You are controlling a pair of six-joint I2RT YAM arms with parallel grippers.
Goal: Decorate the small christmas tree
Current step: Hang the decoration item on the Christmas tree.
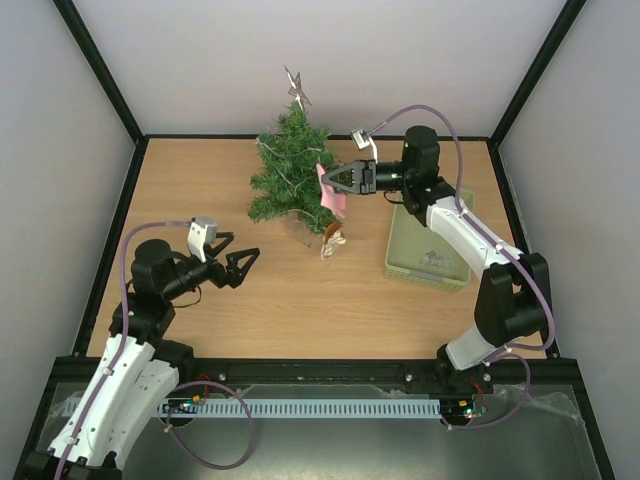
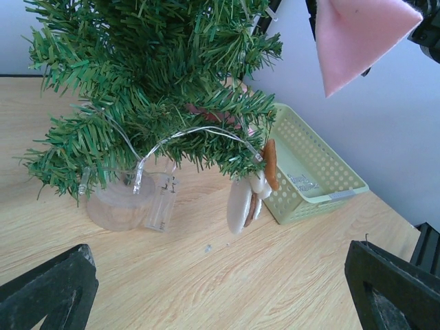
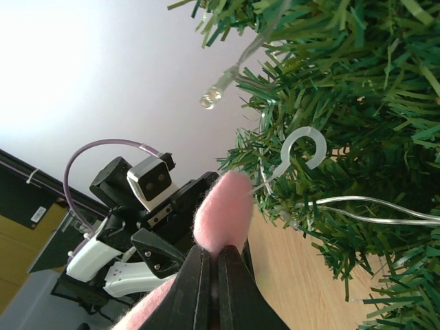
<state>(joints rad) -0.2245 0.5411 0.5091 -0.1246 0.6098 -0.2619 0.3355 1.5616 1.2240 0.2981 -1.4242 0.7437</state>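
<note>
Nothing legible; the label (image 2: 301, 183) in the green basket (image 2: 311, 207) perhaps carries print.

tally on the table: one tree, two grippers, and a handful of singles

there was one small christmas tree (image 1: 290, 165) out there, with one silver star (image 1: 297, 88) on top and one light string (image 2: 199, 130) through its branches; and we counted one clear battery box (image 2: 159, 201) by the base, one pale-and-brown hanging ornament (image 2: 251, 189) (how many pieces it had, we couldn't tell), one pink felt ornament (image 1: 332, 192), one white hook (image 3: 302, 148), one green basket (image 1: 425, 275), and two grippers, the left gripper (image 1: 245, 250) and the right gripper (image 1: 325, 180).
</note>
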